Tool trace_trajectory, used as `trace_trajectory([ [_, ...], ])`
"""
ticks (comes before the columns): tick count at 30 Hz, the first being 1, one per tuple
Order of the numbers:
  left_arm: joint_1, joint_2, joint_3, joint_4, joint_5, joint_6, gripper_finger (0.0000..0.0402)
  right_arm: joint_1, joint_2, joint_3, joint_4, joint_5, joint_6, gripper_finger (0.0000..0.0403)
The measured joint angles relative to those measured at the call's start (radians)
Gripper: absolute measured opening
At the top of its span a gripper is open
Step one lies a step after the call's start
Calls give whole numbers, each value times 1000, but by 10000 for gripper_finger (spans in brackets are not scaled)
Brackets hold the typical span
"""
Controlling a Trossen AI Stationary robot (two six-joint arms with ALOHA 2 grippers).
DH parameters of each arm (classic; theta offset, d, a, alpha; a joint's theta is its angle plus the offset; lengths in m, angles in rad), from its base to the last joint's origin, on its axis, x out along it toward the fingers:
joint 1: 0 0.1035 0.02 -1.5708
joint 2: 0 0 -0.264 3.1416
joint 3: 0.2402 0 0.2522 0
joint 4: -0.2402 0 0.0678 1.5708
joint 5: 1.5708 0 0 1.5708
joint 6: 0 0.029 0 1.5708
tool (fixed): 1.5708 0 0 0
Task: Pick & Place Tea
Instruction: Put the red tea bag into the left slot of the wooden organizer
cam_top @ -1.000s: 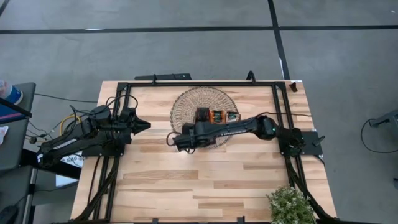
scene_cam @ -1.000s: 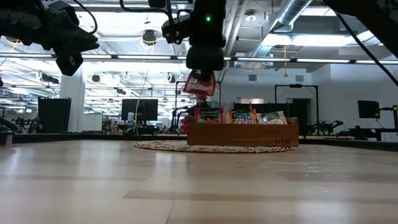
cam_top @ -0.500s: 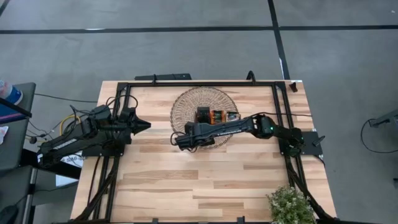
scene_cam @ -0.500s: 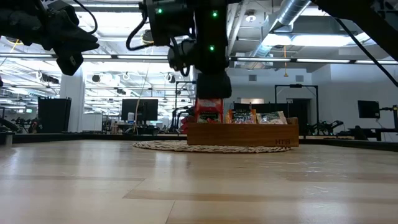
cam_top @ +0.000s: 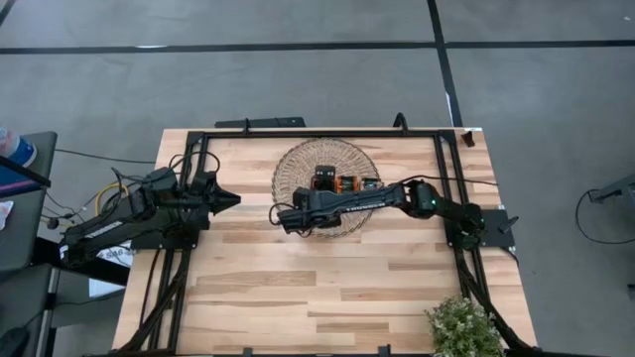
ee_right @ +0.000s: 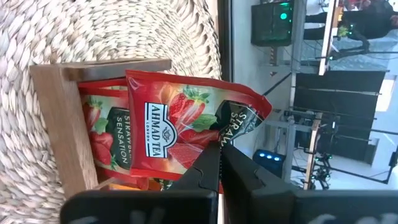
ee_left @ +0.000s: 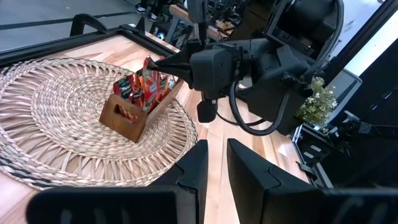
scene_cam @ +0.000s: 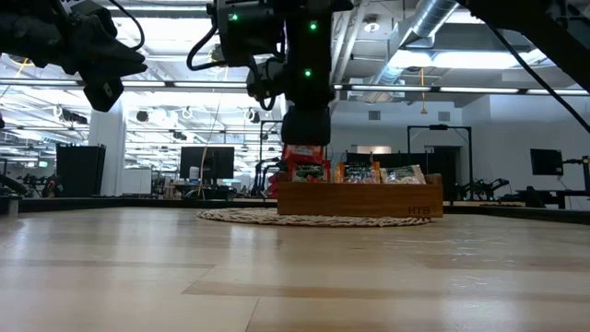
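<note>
A brown wooden tray point(cam_top: 345, 184) stands on a round woven mat point(cam_top: 298, 159) at the table's far middle, with red-orange and pale tea sachets point(scene_cam: 355, 172) upright in its compartments. My right gripper point(scene_cam: 305, 140) hangs just above the tray's left end compartment, shut on a red strawberry tea sachet point(ee_right: 186, 121). The same sachet point(ee_left: 147, 76) shows over the tray's end in the left wrist view. My left gripper point(ee_left: 217, 155) waits at the table's left, raised, with a narrow gap between its fingers and nothing in it. My right gripper pinches the red sachet by one edge point(ee_right: 212, 142) between its two fingers. The fingers slant down from the table's near side. The sachet hangs below them over the tray's left end compartment point(ee_right: 102, 134); I cannot tell whether it touches the sachets inside.
A black frame point(cam_top: 327, 132) runs along the table's far, left and right sides. A potted plant point(cam_top: 462, 327) stands at the near right corner. Bare wood point(cam_top: 317, 288) lies in front of the mat.
My right gripper has come down with the red sachet and gone a little toward the table's far edge, tipping further downward. The sachet has sunk from well above the tray to just over its left end compartment.
</note>
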Motion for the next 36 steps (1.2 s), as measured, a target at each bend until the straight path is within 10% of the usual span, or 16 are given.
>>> trace_trajectory([
  [36,0,0,0,1,0,0,50,8,-1,-223,264,104,-123,0],
])
